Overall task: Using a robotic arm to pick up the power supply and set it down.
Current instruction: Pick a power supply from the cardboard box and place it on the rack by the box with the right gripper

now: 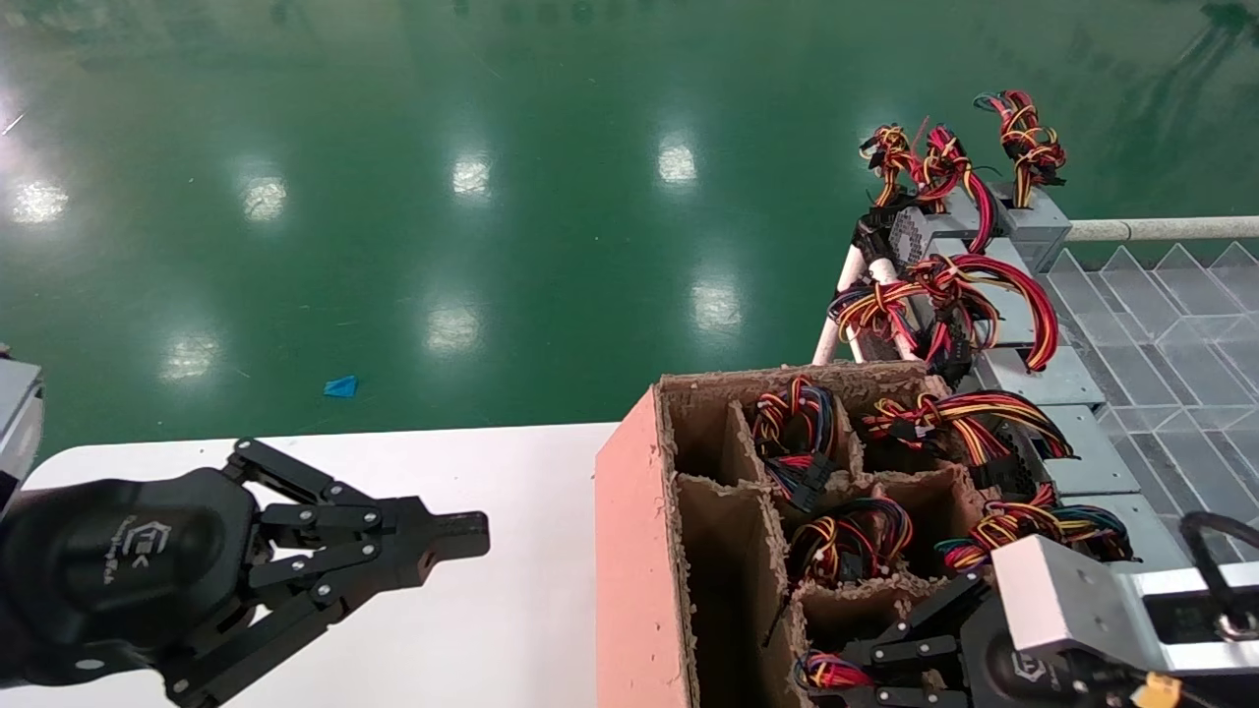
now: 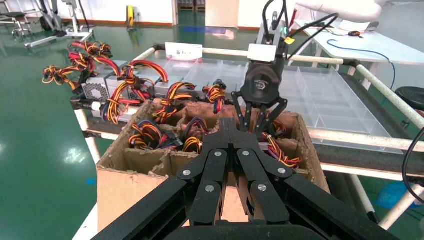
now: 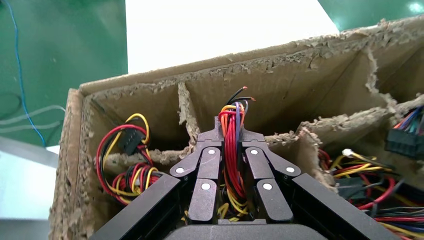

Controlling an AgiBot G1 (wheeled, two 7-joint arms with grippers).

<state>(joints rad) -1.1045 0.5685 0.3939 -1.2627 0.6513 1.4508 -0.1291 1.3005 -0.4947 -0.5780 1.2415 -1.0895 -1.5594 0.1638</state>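
My right gripper (image 3: 231, 127) reaches down into a near compartment of the cardboard box (image 3: 280, 75). It is shut on the red, orange and yellow wire bundle (image 3: 234, 165) of a power supply whose grey body is hidden in the compartment. In the head view this gripper (image 1: 885, 664) is at the bottom right, with its fingertips in view at the wire bundle. The left wrist view shows it (image 2: 257, 125) from the front, over the box. My left gripper (image 1: 472, 536) hangs shut and empty over the white table (image 1: 492, 629), left of the box.
The divided pink-sided cardboard box (image 1: 629, 551) holds several more wire bundles (image 1: 851, 536). Other grey power supplies (image 1: 1033, 221) with wires stand on the rack at the back right. A clear sectioned tray (image 1: 1161, 324) lies beside them. Green floor lies beyond the table.
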